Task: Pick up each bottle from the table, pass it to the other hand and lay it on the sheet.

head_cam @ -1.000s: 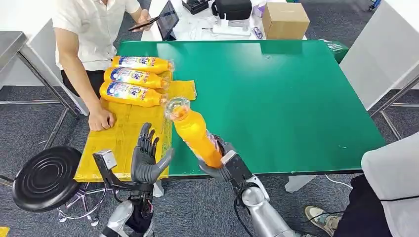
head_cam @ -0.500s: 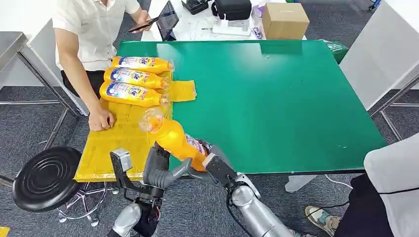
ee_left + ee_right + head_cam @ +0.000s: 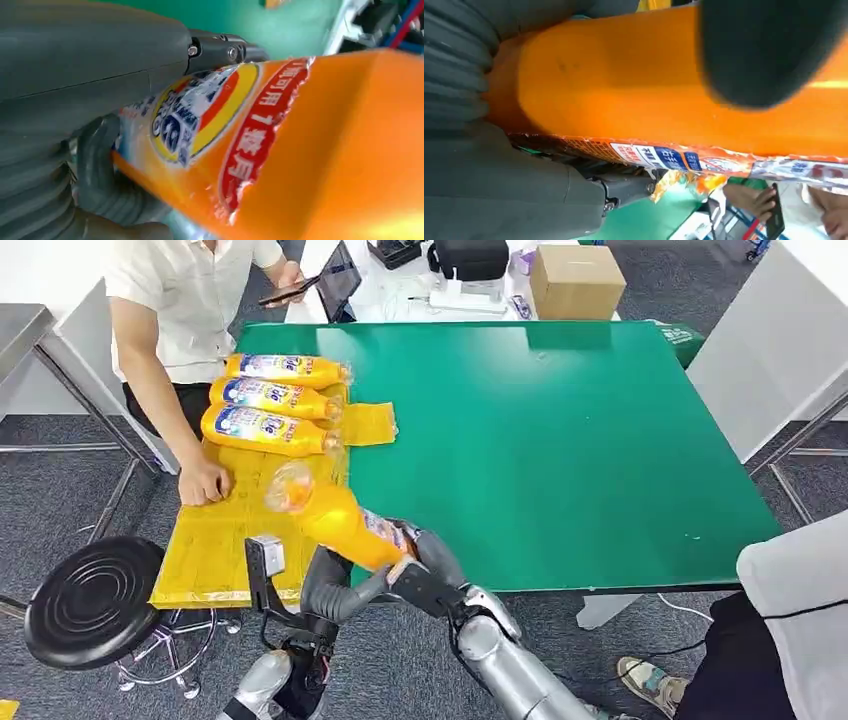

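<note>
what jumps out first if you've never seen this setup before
The orange bottle held up at the near edge of the green table, with the left hand and right hand both on it, catches the eye first. Next come three matching bottles lying side by side on the yellow sheet at the table's left. A person's hand rests on that sheet.

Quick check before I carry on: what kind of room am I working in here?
Probably an office or lab test area: grey carpet floor, a green table with a yellow sheet, and a back desk with a cardboard box. A person sits by the sheet.
</note>
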Controlling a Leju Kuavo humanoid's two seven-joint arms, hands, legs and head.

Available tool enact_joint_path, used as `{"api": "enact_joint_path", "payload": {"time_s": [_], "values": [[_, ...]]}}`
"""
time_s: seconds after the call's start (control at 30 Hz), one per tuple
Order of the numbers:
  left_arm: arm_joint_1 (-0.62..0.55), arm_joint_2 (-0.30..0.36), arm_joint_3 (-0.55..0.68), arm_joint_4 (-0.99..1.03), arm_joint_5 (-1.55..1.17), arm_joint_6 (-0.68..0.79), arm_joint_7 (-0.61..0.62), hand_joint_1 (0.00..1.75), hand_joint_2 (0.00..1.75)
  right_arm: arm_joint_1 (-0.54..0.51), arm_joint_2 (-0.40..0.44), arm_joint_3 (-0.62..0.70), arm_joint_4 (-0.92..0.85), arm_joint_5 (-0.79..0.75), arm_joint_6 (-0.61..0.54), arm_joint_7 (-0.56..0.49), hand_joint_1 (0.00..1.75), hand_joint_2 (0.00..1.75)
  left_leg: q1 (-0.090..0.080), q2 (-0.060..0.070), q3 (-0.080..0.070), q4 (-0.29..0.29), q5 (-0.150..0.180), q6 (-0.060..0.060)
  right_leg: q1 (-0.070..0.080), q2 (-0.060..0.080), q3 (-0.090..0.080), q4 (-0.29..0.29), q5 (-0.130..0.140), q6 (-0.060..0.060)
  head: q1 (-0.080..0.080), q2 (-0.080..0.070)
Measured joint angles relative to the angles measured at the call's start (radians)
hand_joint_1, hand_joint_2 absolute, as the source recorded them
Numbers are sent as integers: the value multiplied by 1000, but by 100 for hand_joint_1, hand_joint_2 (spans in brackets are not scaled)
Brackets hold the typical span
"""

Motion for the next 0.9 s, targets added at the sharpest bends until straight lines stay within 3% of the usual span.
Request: {"api": "enact_joint_path", "payload": {"time_s": [0.07,0.27,0.33,0.4,0.43,0.47,0.5,0.53,0.57,0.7,0.9], "values": [[-7,-6,0,3,-24,28,-21,0,175,0,-1,9,2,8,-14,3,155,175,0,-1,0,0,0,0,0,0,0,0,0,0,0,0],[-16,-15,0,6,-41,40,-39,0,175,-4,-2,14,2,3,-14,3,164,175,0,0,0,0,0,0,0,0,0,0,0,0,0,0],[-20,-18,0,6,-48,47,-46,0,175,-4,-2,16,2,1,-4,2,155,175,0,0,0,0,0,0,0,0,0,0,0,0,0,0],[-24,-22,0,6,-40,49,-53,0,175,-4,-2,20,6,-20,23,-17,173,175,0,0,0,0,0,0,0,0,0,0,0,0,0,0],[-25,-27,0,5,-35,49,-58,0,175,-3,0,20,8,-32,35,-27,173,175,0,0,0,0,0,0,0,0,0,0,0,0,0,0],[-26,-31,0,4,-27,46,-64,12,175,-3,1,20,11,-46,49,-45,173,175,0,0,0,0,0,0,0,0,0,0,0,0,0,0],[-27,-34,0,2,-17,40,-69,120,175,-3,2,20,13,-59,60,-60,173,175,0,0,0,0,0,0,0,0,0,0,0,0,0,0],[-30,-35,-1,-2,-4,28,-74,166,175,-2,3,20,16,-74,73,-75,173,175,0,0,0,0,0,0,0,0,0,0,0,0,0,0],[-31,-37,-3,-6,9,17,-79,175,175,0,6,20,18,-89,85,-88,173,175,0,0,0,0,0,0,0,0,0,0,0,0,0,0],[-32,-39,-13,-29,75,-14,-85,175,175,-3,10,20,28,-138,124,-134,175,175,0,0,0,0,0,0,0,0,0,0,0,0,0,0],[-32,-24,2,-37,261,-175,-65,175,175,-18,10,12,35,-230,229,-179,173,175,0,1,0,0,0,0,0,0,0,0,0,0,0,0]]}}
